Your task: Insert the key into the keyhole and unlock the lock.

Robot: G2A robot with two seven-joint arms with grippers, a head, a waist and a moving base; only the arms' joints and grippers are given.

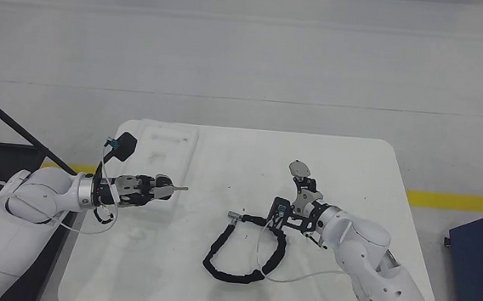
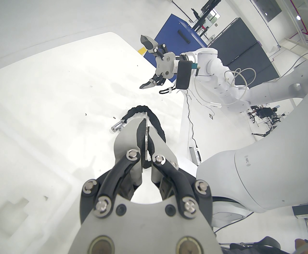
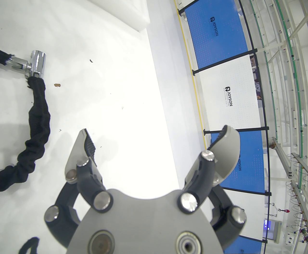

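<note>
Left gripper [image 2: 144, 128] holds the key [image 2: 146, 140] away from the lock [image 1: 214, 255] — right gripper [image 3: 155, 133] wide beside it — key should go there next.

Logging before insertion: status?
Left pincer shut on thin silver metal key. Right pincer open, near black fabric-sleeved chain lock. Nothing between key and chrome cylinder.

Bright even light; white table [image 1: 249, 164] glares, washed out; shadows faint; wrist views bend at edges.

Left gripper [image 1: 167, 187] grips the key [image 1: 180, 188] (blade pointing toward the chain lock [image 1: 230, 275]). Right gripper [image 1: 289, 189], fingers spread, is just beside it, over the table [image 1: 351, 163].
</note>
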